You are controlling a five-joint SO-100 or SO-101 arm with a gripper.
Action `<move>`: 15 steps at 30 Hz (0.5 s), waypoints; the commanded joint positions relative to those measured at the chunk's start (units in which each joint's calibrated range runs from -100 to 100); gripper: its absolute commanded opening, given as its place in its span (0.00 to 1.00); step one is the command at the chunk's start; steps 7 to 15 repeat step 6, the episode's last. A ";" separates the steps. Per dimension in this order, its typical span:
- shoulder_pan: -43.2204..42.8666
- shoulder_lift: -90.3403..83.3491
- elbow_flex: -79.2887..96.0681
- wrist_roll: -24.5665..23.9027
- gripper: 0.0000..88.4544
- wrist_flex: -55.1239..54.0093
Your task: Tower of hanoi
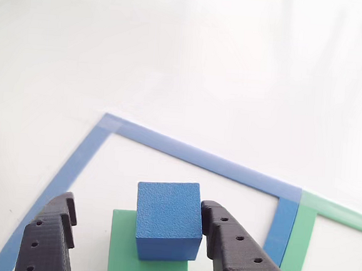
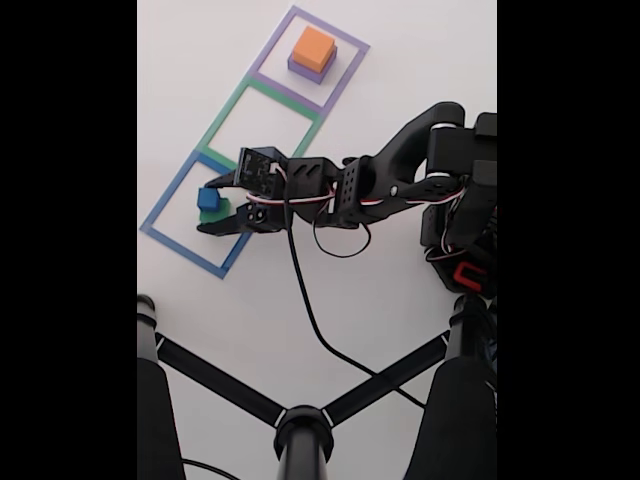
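While straddling the blue cube (image 1: 167, 218) with jaws parted, right finger touching its side and left finger standing apart, the gripper (image 1: 137, 232) is gripping nothing yet. Sitting on the green block (image 1: 122, 247), inside the blue taped outline (image 1: 198, 157). Lying bare and white all round, the table (image 1: 206, 56), orange block (image 2: 313, 45) on purple block (image 2: 305, 69) well apart.

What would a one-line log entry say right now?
gripper: open around blue cube | blue cube: on green block | orange block: on purple block

The blue cube (image 1: 167, 219) hides much of the green block (image 1: 122, 250), cut off below
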 commanded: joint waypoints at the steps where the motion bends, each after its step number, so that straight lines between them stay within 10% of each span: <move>1: 0.56 -3.22 -1.44 0.39 0.27 -1.33; 15: 0.79 -6.02 -2.99 0.39 0.30 -0.84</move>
